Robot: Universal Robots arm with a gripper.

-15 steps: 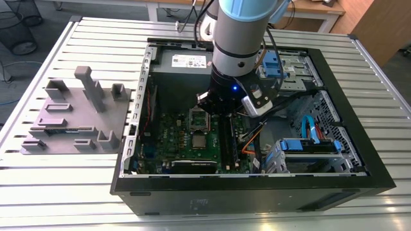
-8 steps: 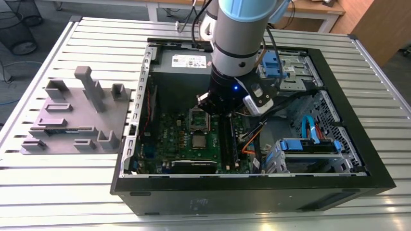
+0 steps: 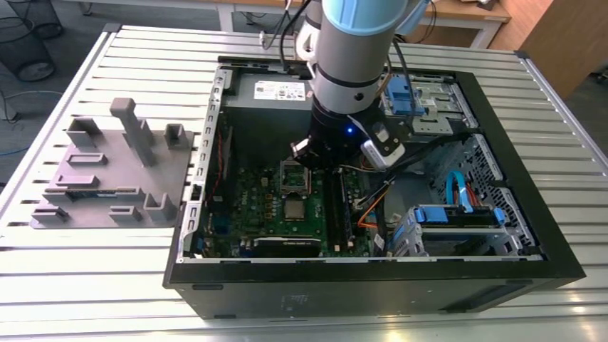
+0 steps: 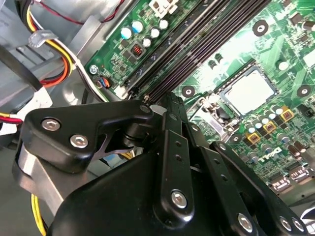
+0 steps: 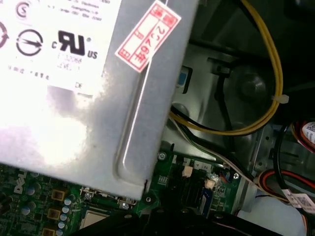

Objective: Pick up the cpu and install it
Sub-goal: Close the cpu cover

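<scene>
The cpu (image 3: pixel 295 208) is a small silver square lying flat inside the metal-framed socket on the green motherboard (image 3: pixel 256 206). It shows again in the second wrist view as the cpu (image 4: pixel 248 91), bare and uncovered. My gripper (image 3: pixel 318 162) hangs low inside the open computer case (image 3: pixel 380 285). It is a little beyond the cpu, over the far ends of the memory slots and apart from the chip. The gripper (image 4: pixel 167 105) has its black linkage in the foreground of the second wrist view, and nothing can be seen held in it.
Black memory slots (image 3: pixel 337 206) run beside the socket. The silver power supply (image 5: pixel 74 73) sits at the case's far end, with yellow cables (image 5: pixel 268 98) near it. Blue drive bays (image 3: pixel 456 214) fill the exterior view's right. A grey fixture block (image 3: pixel 105 174) lies on the slatted table at the left.
</scene>
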